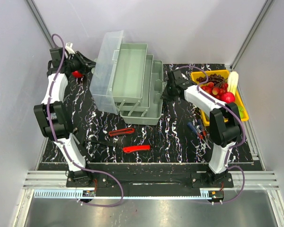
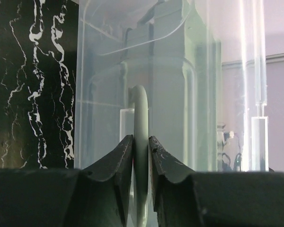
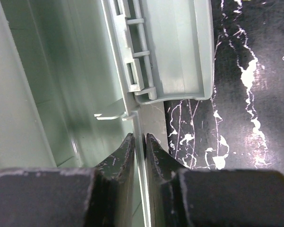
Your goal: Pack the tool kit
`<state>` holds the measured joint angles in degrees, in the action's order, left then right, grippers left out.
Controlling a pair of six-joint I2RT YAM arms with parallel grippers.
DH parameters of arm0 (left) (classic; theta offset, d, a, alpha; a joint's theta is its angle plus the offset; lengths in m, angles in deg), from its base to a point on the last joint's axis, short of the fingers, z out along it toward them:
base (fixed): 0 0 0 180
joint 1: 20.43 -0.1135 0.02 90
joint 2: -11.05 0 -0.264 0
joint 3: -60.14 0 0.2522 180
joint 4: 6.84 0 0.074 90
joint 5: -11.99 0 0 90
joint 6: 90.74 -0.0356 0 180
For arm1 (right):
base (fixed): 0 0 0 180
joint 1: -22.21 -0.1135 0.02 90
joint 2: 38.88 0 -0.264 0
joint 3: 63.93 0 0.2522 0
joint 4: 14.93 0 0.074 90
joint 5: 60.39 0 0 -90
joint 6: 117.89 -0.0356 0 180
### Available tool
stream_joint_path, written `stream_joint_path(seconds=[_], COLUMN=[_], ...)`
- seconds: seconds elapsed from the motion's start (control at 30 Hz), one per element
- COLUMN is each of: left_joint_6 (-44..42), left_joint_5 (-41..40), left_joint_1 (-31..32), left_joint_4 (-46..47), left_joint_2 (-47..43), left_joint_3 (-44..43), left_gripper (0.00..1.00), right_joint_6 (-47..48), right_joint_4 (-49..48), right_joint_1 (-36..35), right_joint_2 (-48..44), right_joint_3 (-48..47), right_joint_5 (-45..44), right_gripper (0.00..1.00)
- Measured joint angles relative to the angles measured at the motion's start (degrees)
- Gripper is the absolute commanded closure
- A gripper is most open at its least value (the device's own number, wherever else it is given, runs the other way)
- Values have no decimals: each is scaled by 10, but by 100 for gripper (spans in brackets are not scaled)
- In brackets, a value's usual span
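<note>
The toolbox [image 1: 146, 116] is standing open at the rear centre of the black marbled mat [image 1: 175, 142]. Its fold-out trays [image 1: 132, 71] are stepping up from the base and its clear lid [image 1: 104, 71] is rising on the left side. The left gripper [image 2: 141, 142] is reaching in from the far left and clamping the lid handle [image 2: 141, 106], with the jaws standing narrow on the grey-green bar. The right gripper [image 3: 136, 139] is pinching a thin side wall [image 3: 130, 106] on the toolbox's right, jaws nearly together. In front of the toolbox, two red-handled tools [image 1: 121, 132] are lying apart on the mat. Blue-handled screwdrivers [image 1: 195, 128] are lying just beside the right arm. A yellow tray [image 1: 244, 115] holding fruit is sitting at the mat's right edge
</note>
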<state>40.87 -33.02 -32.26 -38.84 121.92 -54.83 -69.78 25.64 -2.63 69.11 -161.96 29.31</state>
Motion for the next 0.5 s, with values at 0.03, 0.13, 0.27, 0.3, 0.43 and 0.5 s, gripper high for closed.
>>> stream_joint_path(seconds=[0.03,0.13,0.27,0.3,0.43,0.5], left_joint_6=[0,-3,-17,-21,-39,-52], left_joint_5=[-1,-2,-8,-11,-25,-44], left_joint_1=[-1,-5,-13,-14,-14,-14], left_joint_4=[6,19,30,32,31,17], left_joint_2=[4,12,13,13,13,13], left_joint_3=[0,0,6,9,24,26], left_gripper=[70,48,28,26,20,20], right_joint_6=[0,0,0,-1,-4,-5], right_joint_4=[0,0,-2,-3,-9,-12], right_joint_1=[3,11,16,17,18,18], right_joint_2=[0,-1,-3,-3,-5,-7], right_joint_3=[0,2,5,6,11,14], right_joint_5=[-1,-2,-2,-2,-2,-2], right_gripper=[82,82,82,82,82,82])
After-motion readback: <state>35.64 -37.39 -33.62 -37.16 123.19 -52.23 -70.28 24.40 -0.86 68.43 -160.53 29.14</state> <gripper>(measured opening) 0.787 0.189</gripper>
